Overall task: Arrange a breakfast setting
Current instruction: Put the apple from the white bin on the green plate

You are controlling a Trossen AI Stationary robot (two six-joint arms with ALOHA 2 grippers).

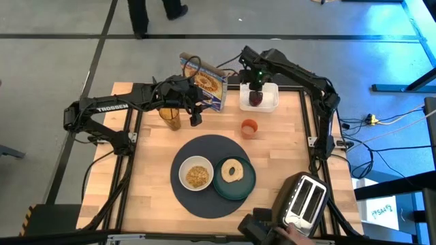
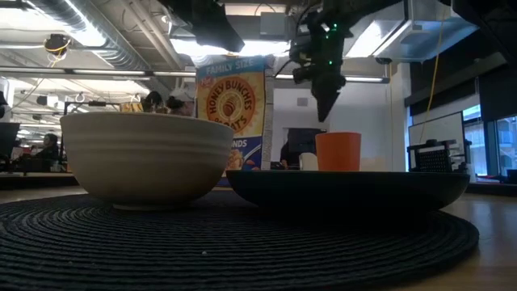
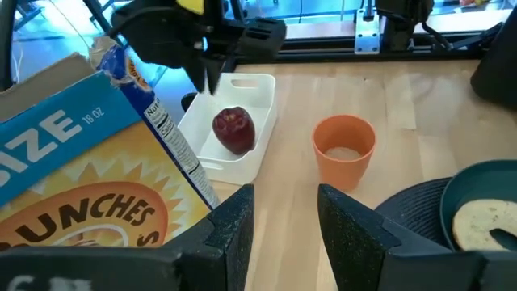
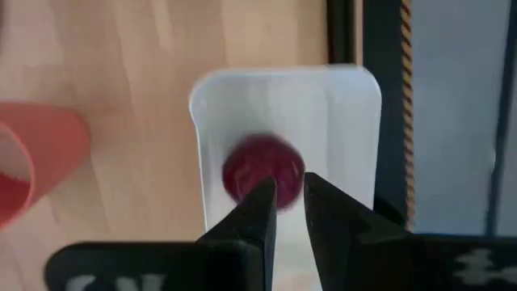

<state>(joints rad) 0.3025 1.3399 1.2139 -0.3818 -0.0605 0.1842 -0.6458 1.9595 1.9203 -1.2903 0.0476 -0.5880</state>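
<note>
The right gripper (image 4: 289,187) is held above the red apple (image 4: 262,168) in the white tub (image 4: 347,121), fingers narrowly parted, empty; at that width the apple could be knocked aside

- We see a pale wooden table (image 1: 150,170) of smooth planks.
- We see a woven, ribbed mat (image 2: 242,242).
- We see a glossy red apple (image 3: 233,130) in a smooth white plastic tub (image 3: 250,153).
- We see a printed cardboard cereal box (image 3: 73,186).
</note>
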